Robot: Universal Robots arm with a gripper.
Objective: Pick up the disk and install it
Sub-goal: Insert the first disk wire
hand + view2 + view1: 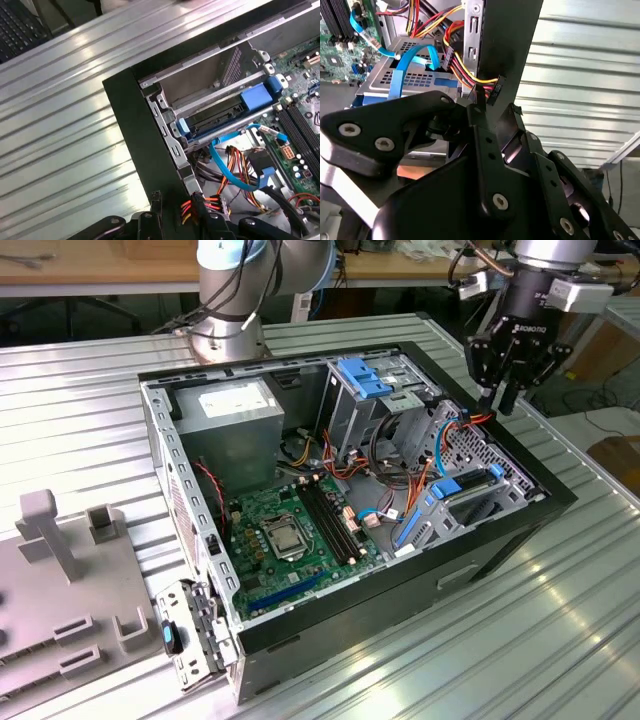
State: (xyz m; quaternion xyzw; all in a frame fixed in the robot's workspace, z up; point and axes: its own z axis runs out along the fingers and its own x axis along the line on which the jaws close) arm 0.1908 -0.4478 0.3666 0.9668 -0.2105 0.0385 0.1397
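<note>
The disk is a dark slab with blue side rails lying flat in the grey bay at the corner of the open computer case, on the exterior view's right. The first wrist view shows the disk lodged between its blue rail ends. My gripper hangs above the case's rim, behind the disk's bay. It is part open around a black power connector with red, yellow and orange wires, and the connector rides over the black case edge. A blue data cable loops beside the bay.
The case holds a green motherboard, a grey power supply and a drive cage with a blue latch. The arm's base stands behind the case. A grey fixture lies at the exterior view's left on the ribbed metal table.
</note>
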